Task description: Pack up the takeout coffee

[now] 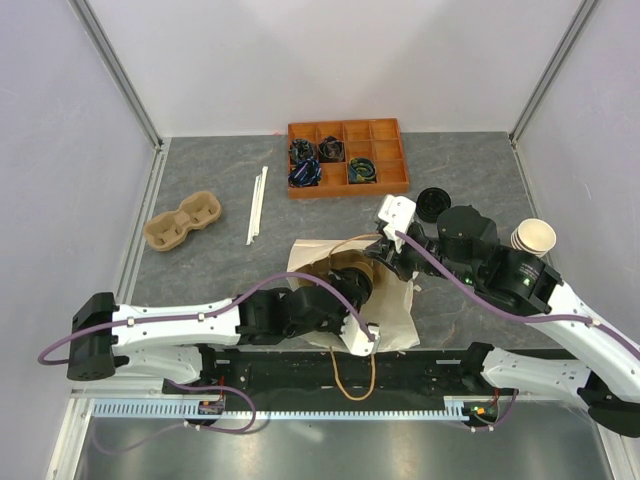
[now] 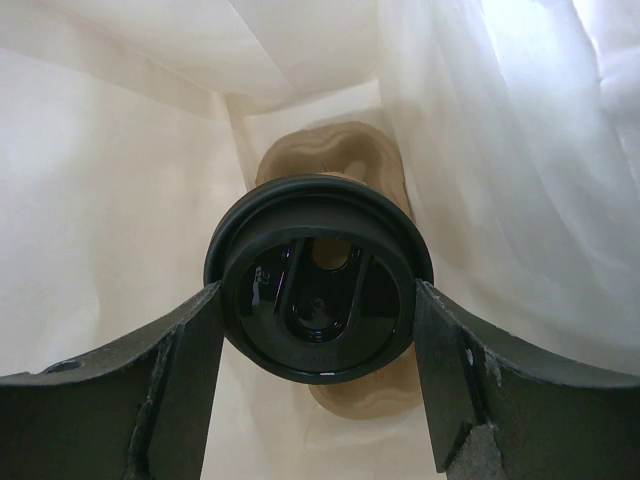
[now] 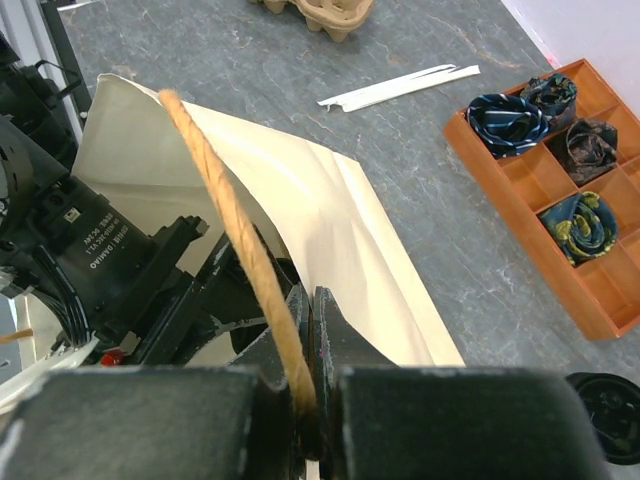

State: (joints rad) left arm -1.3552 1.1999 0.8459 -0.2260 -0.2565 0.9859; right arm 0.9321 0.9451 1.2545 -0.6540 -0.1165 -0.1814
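The takeout coffee (image 2: 318,285) shows its round black lid from above, deep inside the white paper bag (image 2: 110,200). My left gripper (image 2: 318,300) reaches into the bag, its two fingers (image 2: 180,370) pressed against opposite sides of the lid. A brown moulded shape (image 2: 335,150) lies under the cup at the bag's bottom. In the top view the left gripper (image 1: 345,285) is inside the bag (image 1: 395,320), hiding the cup. My right gripper (image 3: 312,310) is shut on the bag's upper rim (image 3: 330,200), beside the twine handle (image 3: 225,200).
An orange compartment tray (image 1: 349,192) with dark rolled items sits at the back. A brown pulp cup carrier (image 1: 183,222) and white straws (image 1: 257,205) lie back left. Stacked lidless paper cups (image 1: 532,237) and black lids (image 1: 433,203) stand at the right.
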